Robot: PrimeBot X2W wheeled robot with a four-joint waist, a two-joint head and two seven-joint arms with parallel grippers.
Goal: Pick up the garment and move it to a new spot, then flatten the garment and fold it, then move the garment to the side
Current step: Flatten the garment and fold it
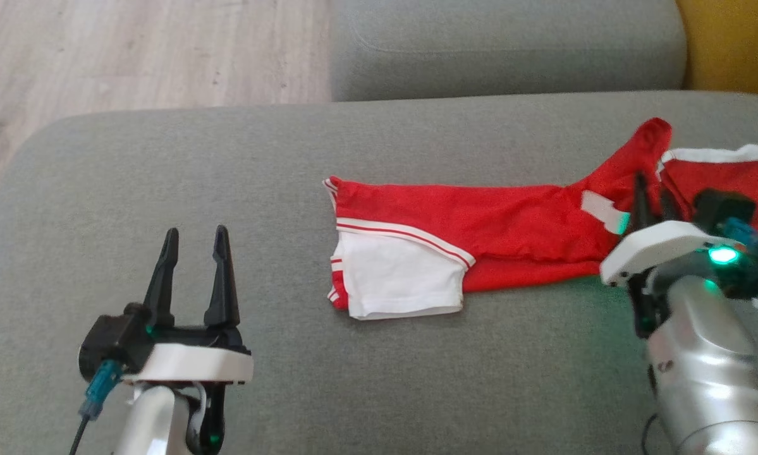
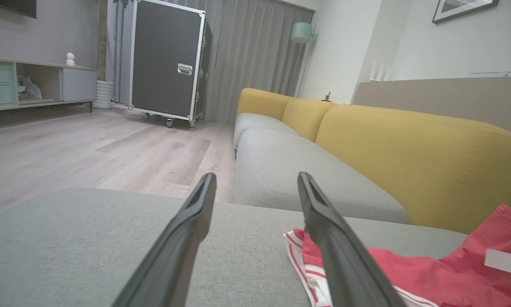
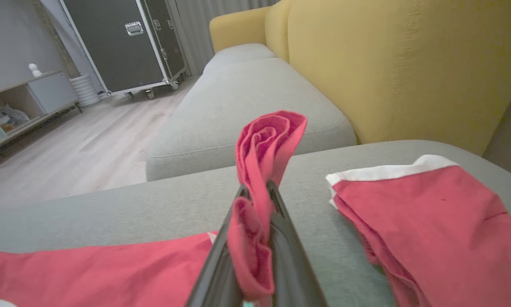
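A red garment with white trim lies stretched across the grey sofa seat, its white sleeve end toward the middle. My right gripper is shut on a bunched red fold of the garment, lifting it into a peak at the right. Another red part with a white edge lies beyond that peak. My left gripper hovers open over bare cushion, well left of the garment, nothing between its fingers. The garment's striped edge sits just beside its right finger in the left wrist view.
A second grey cushion lies beyond the seat, with a yellow backrest at the far right. Wooden floor lies off the seat's far left edge. A black wheeled case and a low shelf unit stand across the room.
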